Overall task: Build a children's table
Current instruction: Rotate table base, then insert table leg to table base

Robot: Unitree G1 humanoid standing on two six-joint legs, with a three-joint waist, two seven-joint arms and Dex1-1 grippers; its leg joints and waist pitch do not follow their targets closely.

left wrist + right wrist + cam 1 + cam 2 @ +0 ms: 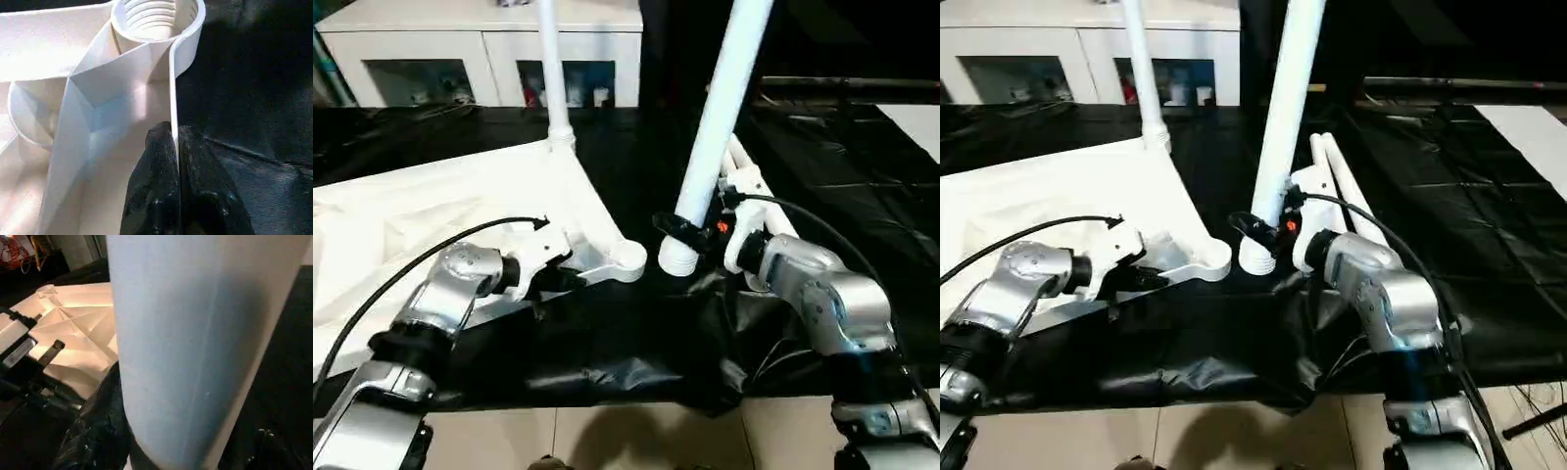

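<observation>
Evidently the left claw (570,277) pinched the tabletop (431,211) rim to steady it, while the right claw (690,235), clamped on a leg (720,117), aimed for the corner socket (628,258).

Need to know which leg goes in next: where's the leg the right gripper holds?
In the head views, the held leg stands tilted right of centre, its lower end beside the tabletop's empty corner socket.
</observation>
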